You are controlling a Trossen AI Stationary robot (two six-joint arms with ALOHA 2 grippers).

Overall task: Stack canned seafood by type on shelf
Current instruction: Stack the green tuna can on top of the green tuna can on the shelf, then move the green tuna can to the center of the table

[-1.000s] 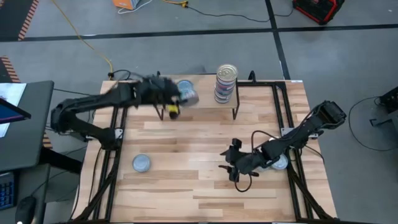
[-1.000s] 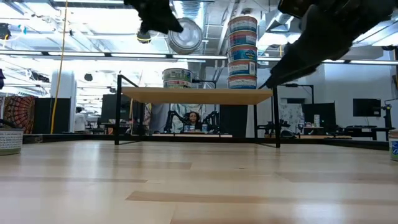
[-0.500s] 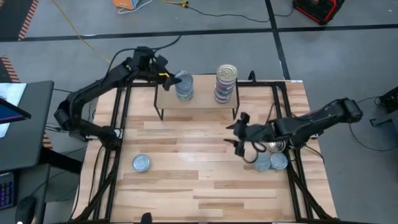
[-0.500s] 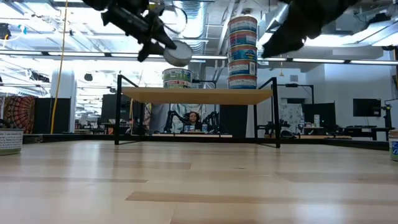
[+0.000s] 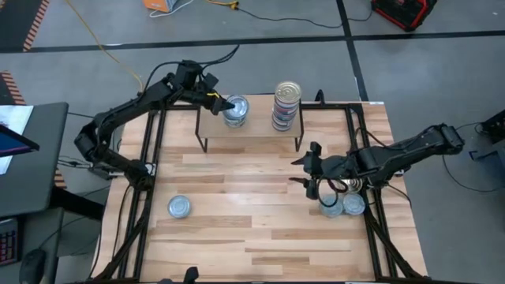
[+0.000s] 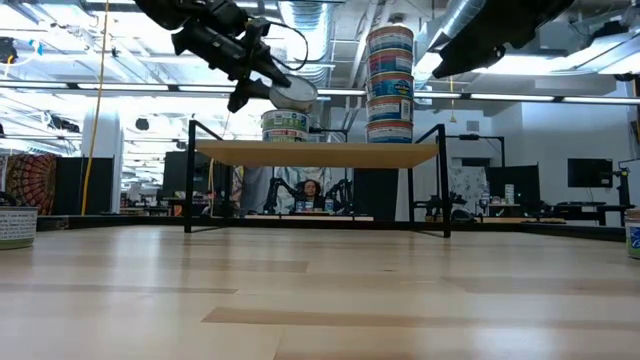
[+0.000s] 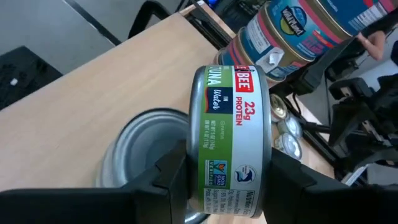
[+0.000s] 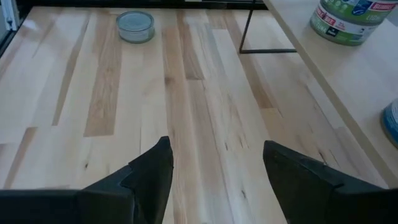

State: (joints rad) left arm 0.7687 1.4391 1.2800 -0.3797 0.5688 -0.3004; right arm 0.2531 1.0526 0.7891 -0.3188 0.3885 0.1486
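- Right, the bench carries the shelf along its far edge, with a tall stack of tins on the shelf's right half and a short green-label stack on its left half.
- Loose tins: one alone on the bench's near left, and a small cluster at the right side.
- The left arm is the nearer one by far to the short stack; the left pincer hangs right over it, above the shelf top.
- In the left wrist view the held tin is tipped on edge, flat faces sideways, its round axis lying level, with the stack's silver top just beyond and below it.
- To my eye that's the crux: the tin has to roll flat, then come down square onto that top.
- Left pincer: clamped across the tin's two flat faces.
- Right pincer: over bare bench just beside the cluster, jaws parted, holding nothing, as the right wrist view shows.
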